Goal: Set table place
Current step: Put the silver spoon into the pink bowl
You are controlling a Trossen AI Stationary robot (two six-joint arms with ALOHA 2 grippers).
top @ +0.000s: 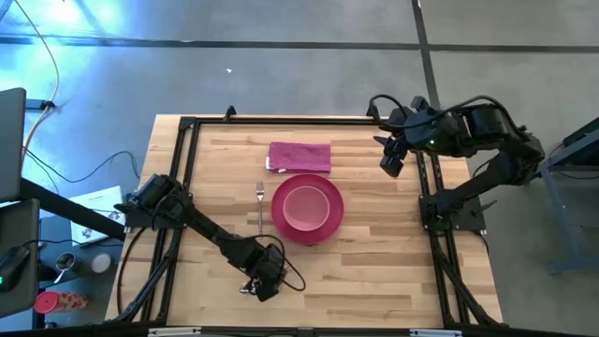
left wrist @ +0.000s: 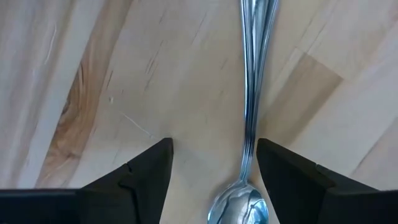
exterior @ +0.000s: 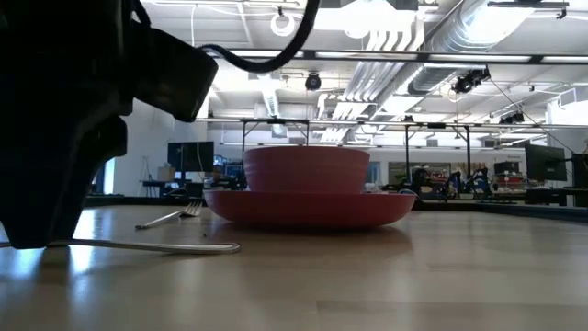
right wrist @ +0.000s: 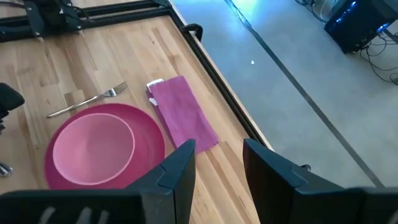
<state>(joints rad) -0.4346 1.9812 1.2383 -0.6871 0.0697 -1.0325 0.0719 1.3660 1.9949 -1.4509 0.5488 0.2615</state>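
Observation:
A pink bowl sits in a large pink plate at the table's middle. A silver fork lies just left of the plate. A folded magenta napkin lies beyond the plate. A silver spoon lies flat on the wood near the front edge. My left gripper is open, low over the table, with one finger on each side of the spoon's neck, which lies close to one finger. In the high view the gripper hides most of the spoon. My right gripper is open and empty, raised at the far right.
The black rail frame runs along the table's left, right and far sides. Bare wood lies right of my left gripper. In the low view the spoon's handle lies on the table in front of the plate.

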